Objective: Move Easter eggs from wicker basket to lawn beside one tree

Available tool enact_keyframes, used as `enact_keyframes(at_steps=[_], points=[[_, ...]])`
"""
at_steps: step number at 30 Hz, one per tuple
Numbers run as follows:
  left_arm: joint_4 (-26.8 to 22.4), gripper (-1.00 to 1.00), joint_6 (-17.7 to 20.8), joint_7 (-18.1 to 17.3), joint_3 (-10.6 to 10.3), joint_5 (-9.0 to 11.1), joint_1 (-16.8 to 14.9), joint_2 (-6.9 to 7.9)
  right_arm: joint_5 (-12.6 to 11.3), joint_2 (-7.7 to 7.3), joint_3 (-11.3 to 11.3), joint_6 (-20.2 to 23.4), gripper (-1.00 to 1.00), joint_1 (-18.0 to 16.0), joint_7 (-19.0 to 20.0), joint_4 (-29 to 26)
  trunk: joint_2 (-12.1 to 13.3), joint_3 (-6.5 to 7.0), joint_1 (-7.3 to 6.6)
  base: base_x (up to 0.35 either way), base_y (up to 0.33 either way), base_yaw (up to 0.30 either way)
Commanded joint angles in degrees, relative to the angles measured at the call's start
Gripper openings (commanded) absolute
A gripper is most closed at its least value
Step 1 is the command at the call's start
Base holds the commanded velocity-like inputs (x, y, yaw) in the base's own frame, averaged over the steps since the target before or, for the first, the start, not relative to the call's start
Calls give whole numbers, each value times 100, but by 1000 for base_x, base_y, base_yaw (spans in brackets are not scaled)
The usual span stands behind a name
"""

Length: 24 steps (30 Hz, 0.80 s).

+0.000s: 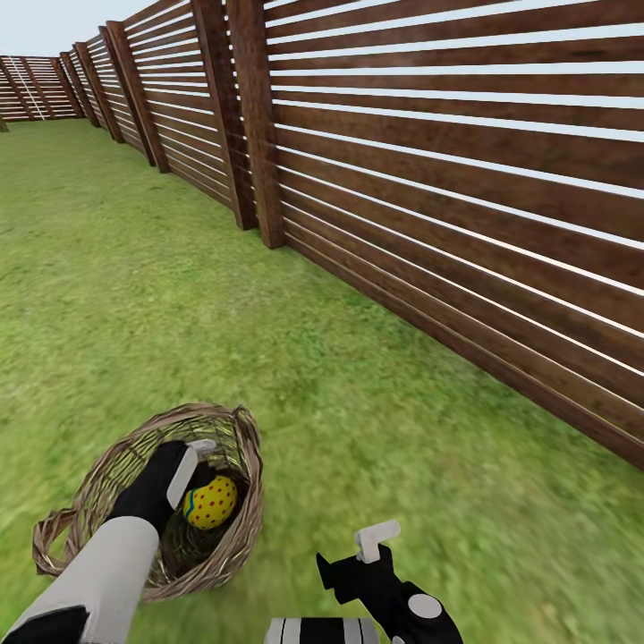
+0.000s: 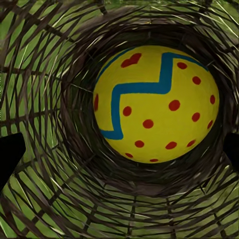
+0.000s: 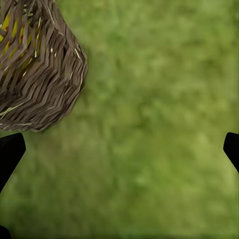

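Note:
The wicker basket (image 1: 234, 542) lies tilted on the lawn (image 1: 358, 420) at the lower left. One Easter egg (image 1: 211, 503), yellow with red dots and a blue zigzag, rests inside it. My left gripper (image 1: 199, 467) reaches into the basket mouth, open, just above the egg and apart from it. In the left wrist view the egg (image 2: 157, 104) sits at the woven bottom (image 2: 74, 199), ahead of the open left gripper (image 2: 119, 152). My right gripper (image 1: 353, 555) hovers open over bare grass to the basket's right. The right wrist view has the basket (image 3: 35, 64) beside the open right gripper (image 3: 119, 149). No tree is in view.
A dark brown slatted fence (image 1: 447, 179) runs along the right side and recedes to the far left. Open grass (image 1: 116, 268) stretches ahead and to the left of the basket.

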Motion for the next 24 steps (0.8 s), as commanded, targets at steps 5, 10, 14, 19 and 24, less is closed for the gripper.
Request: enact_keyframes(at_steps=[5,10,14,19,24], points=[[83,100,-163,19,-3,48,-18,15,-58,-1,8,22,100,-4,-53,-7,-2,-4,-1,0,0,0],[101,100,-249,1,-11,42,-21,18,-58,-1,3,22,100,-4,-53,-7,-2,-4,-1,0,0,0],[105,100,-279,-5,-22,31,-22,19,-58,-1,0,22,100,-2,-53,-7,-2,-4,-1,0,0,0],[126,100,-295,-10,-27,25,-22,24,-56,-1,6,18,100,-3,-53,-7,-2,-4,-1,42,0,0],[251,100,-374,-12,-28,38,-29,29,-56,-1,7,15,100,-4,-53,-7,-2,-4,-1,142,0,0]])
